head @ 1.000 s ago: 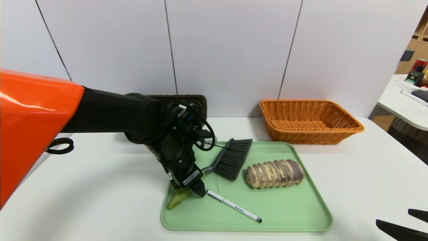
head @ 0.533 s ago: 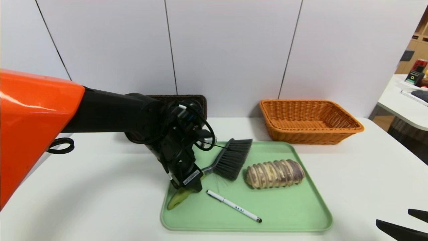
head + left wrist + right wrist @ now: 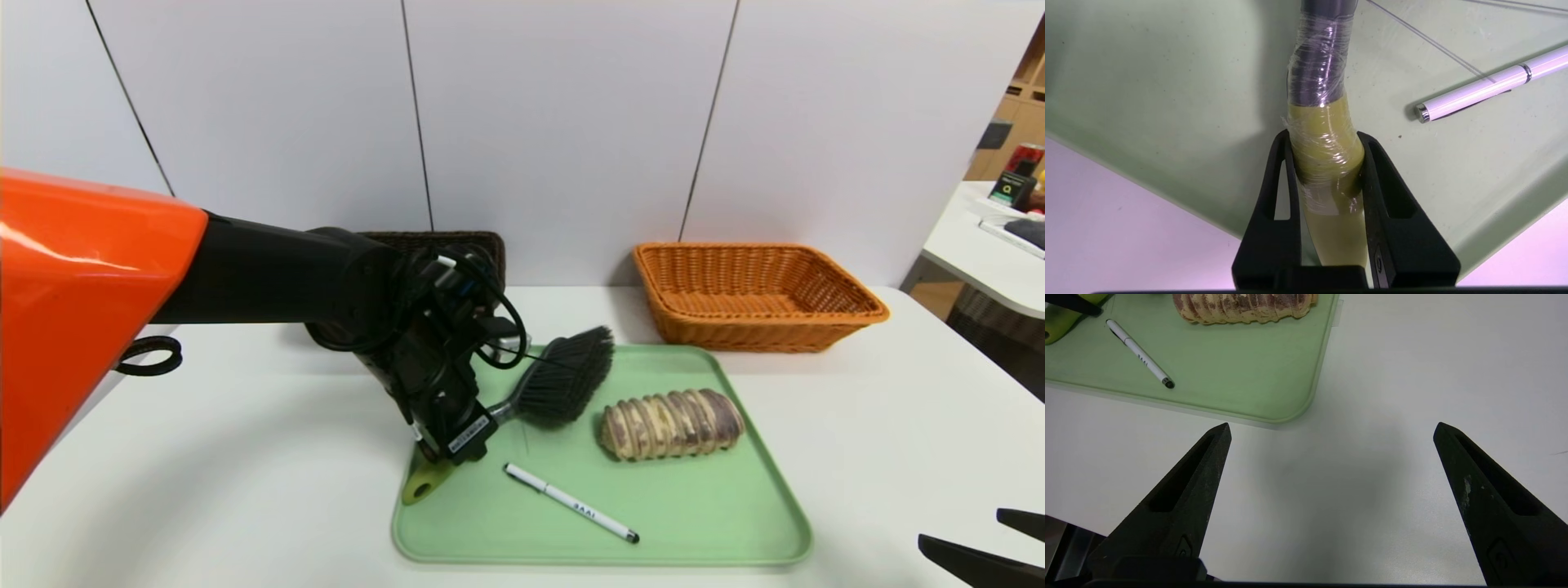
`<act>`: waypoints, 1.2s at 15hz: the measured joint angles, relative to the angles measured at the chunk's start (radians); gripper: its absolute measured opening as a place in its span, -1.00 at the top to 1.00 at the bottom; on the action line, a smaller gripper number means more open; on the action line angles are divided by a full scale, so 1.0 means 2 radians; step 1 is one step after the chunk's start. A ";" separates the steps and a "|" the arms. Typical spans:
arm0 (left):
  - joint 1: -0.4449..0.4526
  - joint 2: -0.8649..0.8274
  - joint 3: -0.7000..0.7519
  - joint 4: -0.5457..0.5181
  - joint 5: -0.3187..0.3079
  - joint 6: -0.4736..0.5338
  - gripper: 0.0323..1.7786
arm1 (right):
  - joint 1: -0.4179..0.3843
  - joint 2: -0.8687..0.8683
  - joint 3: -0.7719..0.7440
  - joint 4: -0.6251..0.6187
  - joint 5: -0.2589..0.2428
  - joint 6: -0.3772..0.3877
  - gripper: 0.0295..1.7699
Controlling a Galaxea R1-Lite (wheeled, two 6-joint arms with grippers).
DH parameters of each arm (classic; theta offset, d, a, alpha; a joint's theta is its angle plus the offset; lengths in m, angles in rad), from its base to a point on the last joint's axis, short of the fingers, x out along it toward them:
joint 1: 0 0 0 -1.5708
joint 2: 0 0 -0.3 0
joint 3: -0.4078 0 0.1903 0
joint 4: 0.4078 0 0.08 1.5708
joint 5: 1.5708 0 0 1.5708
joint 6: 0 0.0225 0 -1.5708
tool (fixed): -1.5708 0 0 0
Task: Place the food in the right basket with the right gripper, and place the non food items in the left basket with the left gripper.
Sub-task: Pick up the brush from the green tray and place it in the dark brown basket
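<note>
Room: pale panelled wall behind a white bench (image 3: 245, 457); a green tray (image 3: 735, 531) lies mid-bench.
Left basket (image 3: 457, 242): dark woven, at the wall, just behind the left pincer's arm and mostly hidden by it.
Left pincer (image 3: 1325, 163): pointing steeply down over the tray's near-left corner, its two fingers (image 3: 1278, 192) pressed against both sides of the brush's green handle; it is clamped on the hand brush (image 3: 563, 376).
Brush axis: the handle end pokes out on the near side of the pincer over the tray's edge; the black bristle head lies beyond and to the right of it, so the long axis runs from near-left to far-right.
Key relation: the dark basket lies behind the pincer, so the brush likely has to be lifted and carried back toward the wall.
Pen (image 3: 571, 513): white, flat on the tray, just right of the left pincer, black tip pointing near-right.
Bread roll (image 3: 671, 423): farther right on the tray, long axis crosswise; the left pincer is nearer to it.
Right basket (image 3: 755, 294): orange, behind the tray's right corner.
Right pincer (image 3: 1331, 457): parked at the near-right of the bench, fingers wide apart, holding nothing.
</note>
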 joint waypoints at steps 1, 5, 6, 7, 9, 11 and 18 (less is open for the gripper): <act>0.000 -0.001 0.000 0.000 0.000 -0.001 0.53 | 0.000 0.000 0.000 0.000 0.000 0.000 -0.93; 0.001 -0.013 0.000 -0.001 0.001 -0.003 0.53 | 0.000 0.000 0.001 0.000 0.000 0.001 -0.93; 0.001 -0.016 -0.001 -0.001 0.001 -0.005 0.53 | 0.000 -0.001 0.001 0.000 0.000 0.000 -0.93; 0.001 -0.021 -0.001 -0.001 0.001 -0.008 0.53 | 0.000 -0.001 0.001 0.000 0.000 0.001 -0.93; 0.001 -0.030 -0.001 -0.002 0.001 -0.009 0.53 | 0.000 -0.001 0.001 0.000 0.000 0.000 -0.93; 0.001 -0.040 -0.002 -0.001 0.001 -0.009 0.53 | 0.000 -0.005 0.001 0.000 0.001 0.000 -0.93; 0.001 -0.075 -0.003 -0.002 0.001 -0.015 0.53 | 0.000 -0.012 0.001 0.000 0.001 0.000 -0.93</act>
